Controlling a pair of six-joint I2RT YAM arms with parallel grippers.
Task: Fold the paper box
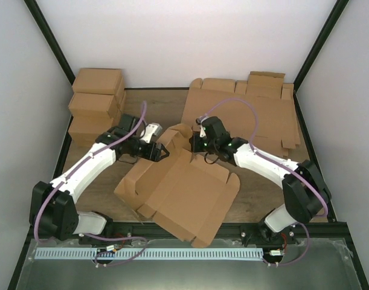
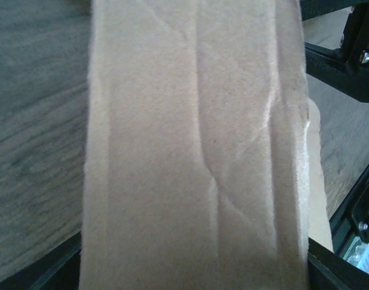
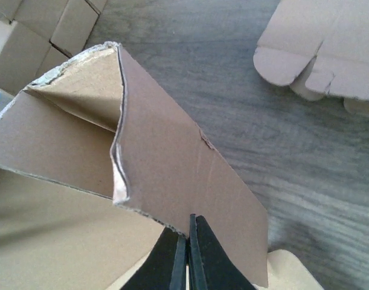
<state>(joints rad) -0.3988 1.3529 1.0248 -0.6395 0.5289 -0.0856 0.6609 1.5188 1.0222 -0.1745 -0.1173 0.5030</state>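
Note:
The paper box [image 1: 190,196] lies half-formed in the middle of the table, its near corner hanging over the front edge. At its far end a flap [image 1: 175,136] stands up between the two grippers. My left gripper [image 1: 162,153] is open at the flap's left side. In the left wrist view the brown panel [image 2: 190,151] fills the middle of the picture, with dark finger parts [image 2: 45,269] showing at the bottom corners. My right gripper [image 1: 193,144] [image 3: 189,223] is shut on the lower edge of an upright folded panel [image 3: 172,157].
A sheaf of flat cardboard blanks [image 1: 256,115] [image 3: 329,54] lies at the back right. Several closed brown boxes [image 1: 96,106] [image 3: 45,30] are stacked at the back left. White walls close in the table on three sides.

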